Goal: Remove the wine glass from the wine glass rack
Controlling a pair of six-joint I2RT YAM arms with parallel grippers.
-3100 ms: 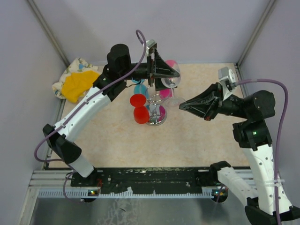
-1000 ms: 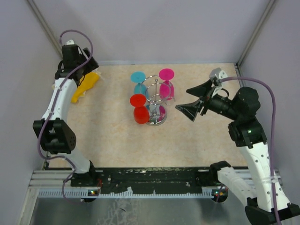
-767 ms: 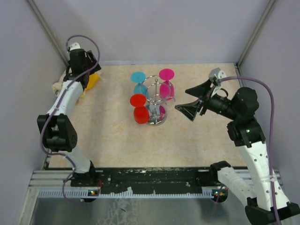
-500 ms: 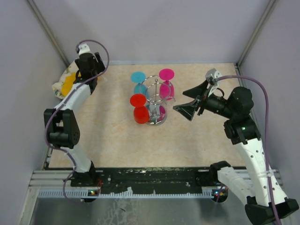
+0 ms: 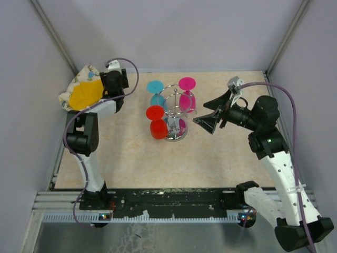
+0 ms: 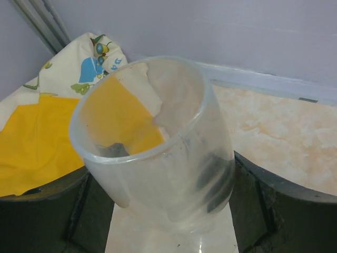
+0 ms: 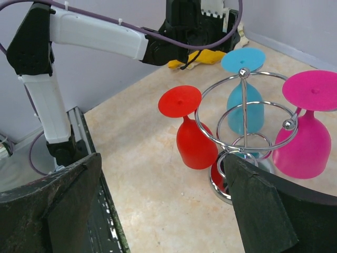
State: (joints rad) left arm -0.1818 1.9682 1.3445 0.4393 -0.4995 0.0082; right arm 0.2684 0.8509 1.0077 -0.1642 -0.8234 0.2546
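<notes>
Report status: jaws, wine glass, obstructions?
Left jaws shut on clear wine glass, off the rack, by cloth. Right jaws open, facing rack. Three coloured glasses hang there.

Bright, even, diffuse light; shadows faint. Small glints on the wine glass rack (image 7: 217, 183); wrist views blur toward six o'clock.

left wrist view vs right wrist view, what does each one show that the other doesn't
Only the left wrist view: the clear wine glass, close up, clamped in the left gripper.
Only the right wrist view: the wine glass rack with the red glass, blue glass and pink glass hanging upside down on it, plus the left arm.
Both: the yellow cloth and the beige table.
</notes>
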